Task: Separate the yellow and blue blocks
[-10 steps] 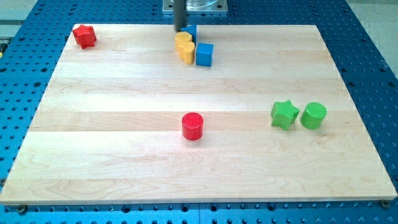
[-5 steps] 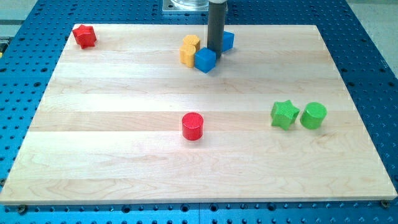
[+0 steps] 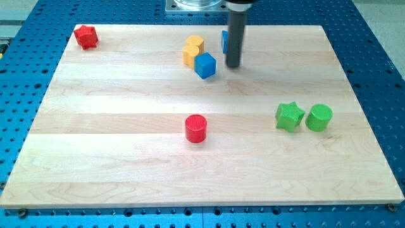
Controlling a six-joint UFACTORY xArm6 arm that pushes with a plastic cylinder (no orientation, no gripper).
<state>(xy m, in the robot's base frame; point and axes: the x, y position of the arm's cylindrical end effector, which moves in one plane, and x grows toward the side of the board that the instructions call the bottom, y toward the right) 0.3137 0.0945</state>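
Two yellow blocks (image 3: pixel 192 50), a hexagon and a heart touching each other, sit near the view's top centre. A blue cube (image 3: pixel 205 64) touches their lower right side. A second blue block (image 3: pixel 224 42) lies further right, mostly hidden behind my rod. My tip (image 3: pixel 233 65) rests on the board just right of the blue cube, with a small gap between them, and just below the second blue block.
A red star-like block (image 3: pixel 85 36) lies at the top left corner. A red cylinder (image 3: pixel 196 128) stands near the middle. A green star (image 3: pixel 290 116) and a green cylinder (image 3: pixel 319 118) sit side by side at the right.
My rod has moved right and down the view, from just behind the yellow blocks to right of the blue cube. The blue cube has turned and shifted slightly; the second blue block went right.
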